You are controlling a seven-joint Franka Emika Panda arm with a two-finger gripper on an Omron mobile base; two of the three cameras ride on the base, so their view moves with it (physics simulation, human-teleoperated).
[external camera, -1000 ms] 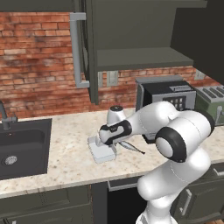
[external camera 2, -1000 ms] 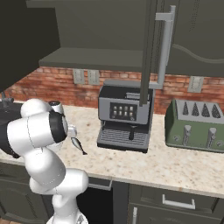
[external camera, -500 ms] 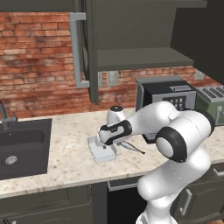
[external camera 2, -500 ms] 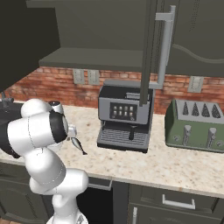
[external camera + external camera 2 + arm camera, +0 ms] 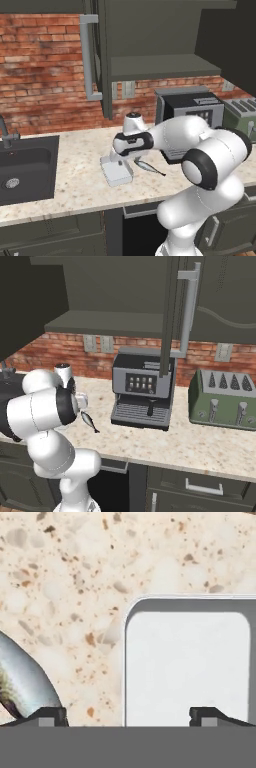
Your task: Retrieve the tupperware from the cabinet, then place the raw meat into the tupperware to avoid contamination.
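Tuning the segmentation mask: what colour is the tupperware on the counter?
Translucent greyish-white; the tupperware shows best in the hand view, against the speckled beige counter.

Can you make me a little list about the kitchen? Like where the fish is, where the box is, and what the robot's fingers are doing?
fish: lies on the speckled counter, beside the tupperware, not in it
tupperware: sits on the counter, empty
fingers: spread open above the counter, holding nothing, one tip over the tupperware and one by the fish
cabinet: door swung open, shelf bare
coffee machine: on the counter, right of the fish
toaster: green, at the far right
sink: dark basin, at the left
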